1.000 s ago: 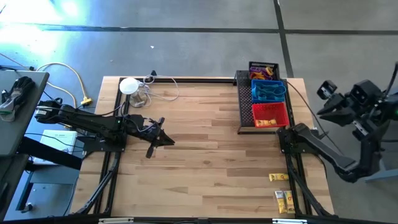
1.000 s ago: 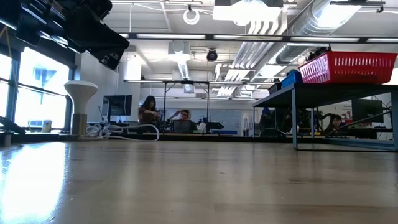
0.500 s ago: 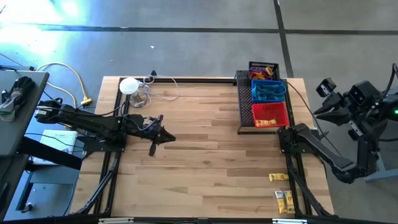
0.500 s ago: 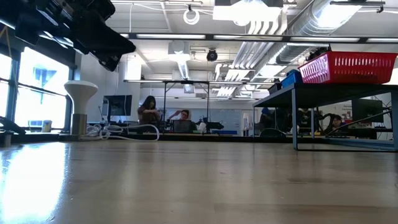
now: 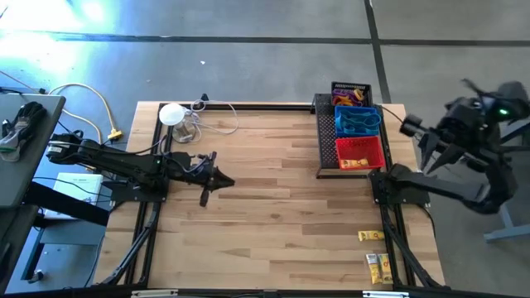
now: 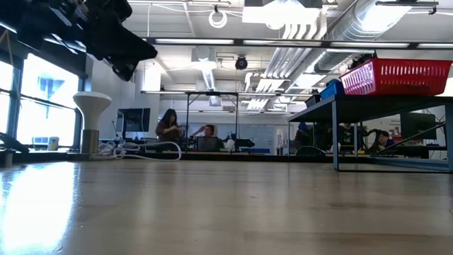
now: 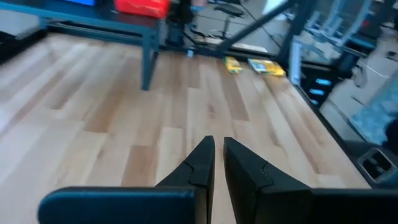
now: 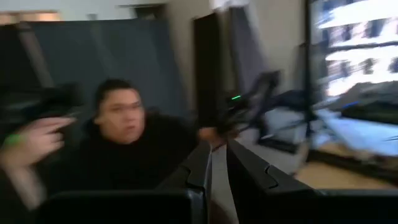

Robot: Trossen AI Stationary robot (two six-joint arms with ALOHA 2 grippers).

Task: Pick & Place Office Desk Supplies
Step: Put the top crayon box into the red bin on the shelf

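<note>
Mostly sorted: red basket point(image 5: 359, 152), blue basket point(image 5: 357, 121), black basket point(image 5: 351, 93) filled at 1 o'clock. Yellow tubes point(image 5: 374, 252) left at 5 o'clock. Left gripper point(image 5: 207, 192), right gripper point(image 8: 217, 163): fingers nearly pressed together, holding nothing.

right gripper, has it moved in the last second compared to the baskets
Yes. In the high view the right gripper has moved slightly down the picture, and the baskets have not shifted.
</note>
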